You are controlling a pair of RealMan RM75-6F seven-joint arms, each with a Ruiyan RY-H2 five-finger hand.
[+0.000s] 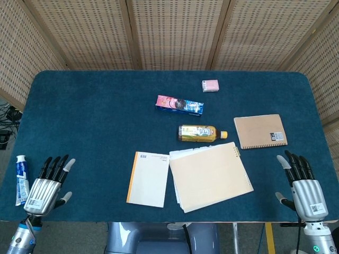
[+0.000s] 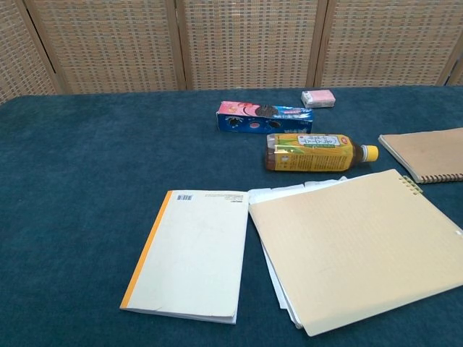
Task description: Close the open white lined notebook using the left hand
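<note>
The white lined notebook (image 1: 149, 179) lies shut and flat on the blue table, its pale cover up and an orange spine along its left edge; the chest view shows the notebook (image 2: 189, 253) with a barcode near its top. My left hand (image 1: 44, 186) hovers at the table's front left corner, fingers spread, holding nothing, well left of the notebook. My right hand (image 1: 302, 185) sits at the front right edge, also spread and empty. Neither hand shows in the chest view.
A large tan pad (image 1: 210, 175) over loose sheets lies right of the notebook. Behind it are a tea bottle (image 1: 202, 133), a pink-and-blue box (image 1: 179, 105), a pink eraser (image 1: 210, 85) and a brown spiral notebook (image 1: 260, 131). A toothpaste tube (image 1: 20, 180) lies beside my left hand.
</note>
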